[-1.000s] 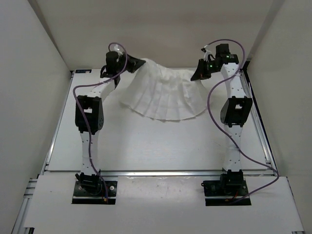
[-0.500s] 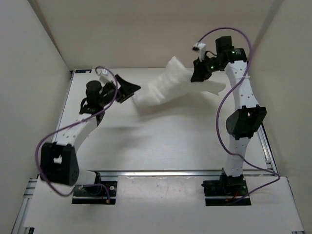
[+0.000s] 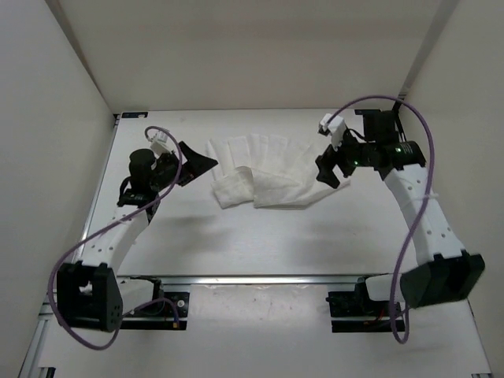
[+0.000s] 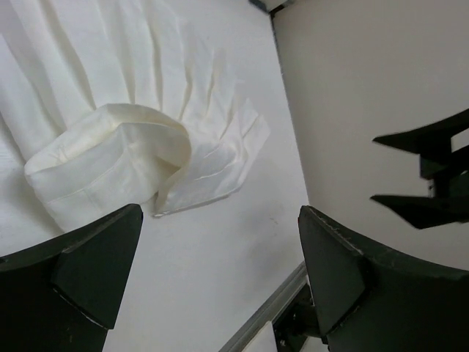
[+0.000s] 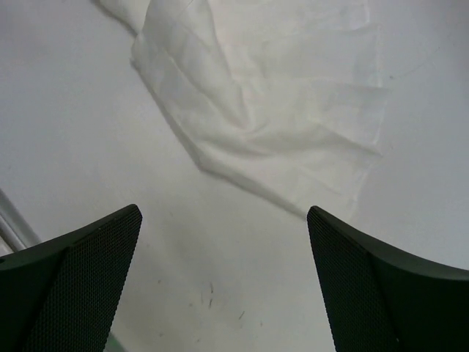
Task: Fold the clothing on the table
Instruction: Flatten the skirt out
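Clothing (image 3: 272, 175): loose on tabletop (image 3: 236, 236), left edge rolled over; fold seemingly partial.
Left gripper (image 3: 205, 162): jaws apart, empty, beside left end.
Right gripper (image 3: 329, 173): jaws apart, empty, at right end, free to grip.

Plain white clothing (image 3: 268, 169) on a white table (image 3: 260, 236).

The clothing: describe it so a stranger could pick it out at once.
On the white table, look at the far half, between the left gripper and right gripper. The clothing lies there: the only soft, creased thing, one edge rolled over.
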Robot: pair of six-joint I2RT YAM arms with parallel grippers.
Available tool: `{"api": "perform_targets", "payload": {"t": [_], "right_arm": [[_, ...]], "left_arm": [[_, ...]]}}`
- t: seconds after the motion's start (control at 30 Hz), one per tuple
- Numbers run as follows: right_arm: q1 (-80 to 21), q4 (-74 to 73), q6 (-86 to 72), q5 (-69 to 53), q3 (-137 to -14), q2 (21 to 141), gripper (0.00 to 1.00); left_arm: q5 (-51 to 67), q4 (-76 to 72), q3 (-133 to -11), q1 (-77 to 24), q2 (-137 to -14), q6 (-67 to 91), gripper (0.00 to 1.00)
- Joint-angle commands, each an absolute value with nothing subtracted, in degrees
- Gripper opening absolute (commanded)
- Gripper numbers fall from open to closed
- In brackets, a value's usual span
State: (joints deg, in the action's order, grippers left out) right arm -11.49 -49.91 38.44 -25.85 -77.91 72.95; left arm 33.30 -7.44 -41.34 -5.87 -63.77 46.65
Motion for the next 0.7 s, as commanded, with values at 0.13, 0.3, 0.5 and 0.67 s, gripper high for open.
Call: {"api": "perform_targets", "payload": {"t": [0.13,0.3,0.5,0.67], "right_arm": [[-13.4,-61.4,25.2,-35.7,-114.9,111.5,0.94],[-21.1,-72.3,22.5,-29.1,-151.0,134.0,0.93],[-28.1,-69.6,24.7,-23.1,-146.9,135.2,0.92],[-30.1,-69.9,23.6,-22.6,-146.5,135.1,0.93]], "left_arm": [[28.6,7.3,-56.7,-10.0,-84.6,38.8,0.99],[25.2,10.9,-57.2,-6.4,-85.9,43.1,0.99],[28.6,12.7,-54.6,-6.4,-86.0,41.7,0.99],[24.9,13.2,-47.7,-8.9,-82.8,39.0,0.99]]}}
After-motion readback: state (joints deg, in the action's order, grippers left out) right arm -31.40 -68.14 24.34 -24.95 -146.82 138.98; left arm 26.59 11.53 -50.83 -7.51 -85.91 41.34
